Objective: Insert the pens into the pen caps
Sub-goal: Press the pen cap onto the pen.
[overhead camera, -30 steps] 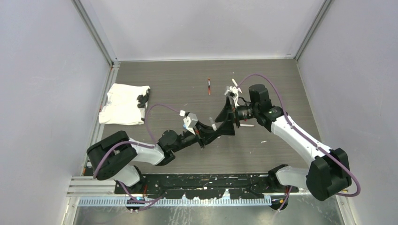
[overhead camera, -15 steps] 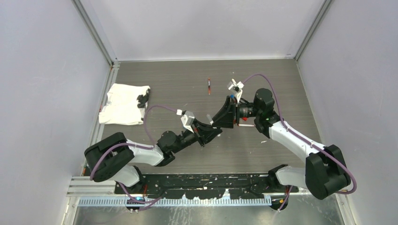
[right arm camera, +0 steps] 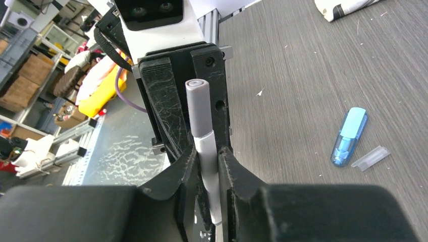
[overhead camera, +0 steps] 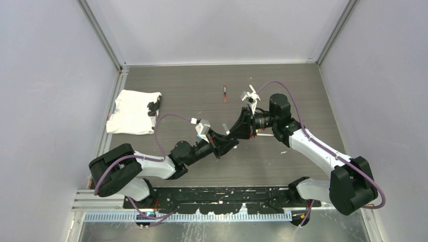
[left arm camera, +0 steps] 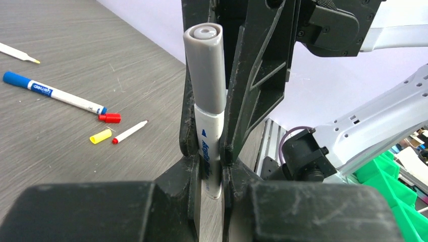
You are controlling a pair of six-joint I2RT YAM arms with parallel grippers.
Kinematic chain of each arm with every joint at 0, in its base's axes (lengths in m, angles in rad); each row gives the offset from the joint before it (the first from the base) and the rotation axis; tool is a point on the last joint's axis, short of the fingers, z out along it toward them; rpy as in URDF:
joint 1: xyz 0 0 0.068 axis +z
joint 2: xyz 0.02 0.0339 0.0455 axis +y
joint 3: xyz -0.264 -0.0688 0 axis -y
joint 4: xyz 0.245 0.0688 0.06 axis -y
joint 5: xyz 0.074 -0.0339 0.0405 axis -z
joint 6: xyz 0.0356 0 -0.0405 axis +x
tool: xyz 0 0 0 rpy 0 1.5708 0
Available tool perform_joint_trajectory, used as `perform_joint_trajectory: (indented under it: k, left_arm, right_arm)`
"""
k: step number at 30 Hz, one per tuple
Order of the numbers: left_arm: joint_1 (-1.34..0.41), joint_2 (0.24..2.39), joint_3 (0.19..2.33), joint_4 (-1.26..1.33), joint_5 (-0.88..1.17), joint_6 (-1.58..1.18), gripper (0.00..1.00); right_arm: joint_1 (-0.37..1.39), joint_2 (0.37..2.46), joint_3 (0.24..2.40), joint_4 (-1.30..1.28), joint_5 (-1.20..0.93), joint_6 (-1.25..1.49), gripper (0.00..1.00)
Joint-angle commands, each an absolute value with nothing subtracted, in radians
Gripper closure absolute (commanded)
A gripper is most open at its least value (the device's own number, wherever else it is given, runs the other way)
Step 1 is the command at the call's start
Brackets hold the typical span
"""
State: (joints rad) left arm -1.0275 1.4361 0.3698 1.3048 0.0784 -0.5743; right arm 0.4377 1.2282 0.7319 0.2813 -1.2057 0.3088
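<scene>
Both pincers are found meeting above the middle of the table [overhead camera: 192,91], fingers facing one another. The left pincer [left arm camera: 208,148] is closed narrow on the white barrel of one pen [left arm camera: 209,133], which is held roughly upright with a grey cap [left arm camera: 206,70] seated on its raised end. The right pincer [right arm camera: 207,156] is seen closed on the same barrel, just below the cap, its fingers set against both sides. On the table, a blue-ended pen [left arm camera: 53,93] is noted lying flat, with a red cap [left arm camera: 110,118], a yellow cap [left arm camera: 100,136] and a short red-tipped pen [left arm camera: 130,132] just beside its tip. A further red-marked pen [overhead camera: 224,93] is observed toward the far edge. A white cloth [overhead camera: 132,112] is recorded at the far left, and a light-blue oblong piece [right arm camera: 349,136] is noted lying flat on the table
</scene>
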Motion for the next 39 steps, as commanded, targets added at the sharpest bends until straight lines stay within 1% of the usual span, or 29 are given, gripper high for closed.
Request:
perform_joint_trajectory:
  k: [1,3,4,7,8,10,13,15,17,19,23,32,35,37,39]
  left_arm:
    - [-1.04,1.392,0.417,1.353,0.063,-0.58,0.99]
    - [-1.039,1.394,0.419,1.353,0.063,-0.58,1.0]
    - [-1.04,1.396,0.42,1.353,0.064,-0.581,1.0]
    - [-1.041,1.396,0.419,1.353,0.067,-0.583,0.98]
    - [-1.041,1.397,0.416,1.353,0.068,-0.585,0.95]
    - [-1.04,1.403,0.41,1.353,0.064,-0.592,0.84]
    - [-1.044,1.416,0.399,1.359,0.056,-0.61,0.7]
    - [-1.046,1.426,0.393,1.368,0.053,-0.617,0.65]
    - [-1.049,1.44,0.389,1.381,0.046,-0.625,0.61]
    - [-1.05,1.454,0.385,1.396,0.046,-0.629,0.6]
    - [-1.052,1.472,0.377,1.431,0.03,-0.638,0.6]
    - [-1.052,1.44,0.42,1.431,0.009,-0.631,0.6]
    - [-1.052,1.435,0.422,1.431,0.008,-0.641,0.64]
    - [-1.052,1.432,0.422,1.431,-0.014,-0.646,0.69]
    - [-1.051,1.426,0.419,1.431,-0.027,-0.653,0.7]
  right_arm:
    - [0.451,1.21,0.765,0.206,-1.217,0.232,0.81]
    - [0.451,1.206,0.768,0.206,-1.231,0.228,0.98]
    - [0.451,1.204,0.768,0.206,-1.232,0.227,0.99]
    - [0.447,1.197,0.778,0.206,-1.236,0.23,0.99]
    - [0.441,1.197,0.783,0.206,-1.236,0.235,0.99]
    - [0.434,1.193,0.788,0.223,-1.236,0.265,0.99]
    - [0.422,1.19,0.769,0.333,-1.236,0.36,0.99]
    - [0.414,1.19,0.745,0.453,-1.233,0.451,0.99]
    - [0.405,1.192,0.721,0.551,-1.229,0.519,0.99]
    - [0.399,1.19,0.714,0.594,-1.229,0.547,0.99]
    - [0.393,1.186,0.711,0.601,-1.23,0.552,0.99]
    - [0.394,1.187,0.684,0.636,-1.235,0.537,0.99]
    - [0.394,1.189,0.665,0.699,-1.235,0.563,0.99]
    - [0.394,1.188,0.653,0.747,-1.236,0.584,0.99]
    - [0.393,1.188,0.637,0.809,-1.23,0.612,0.99]
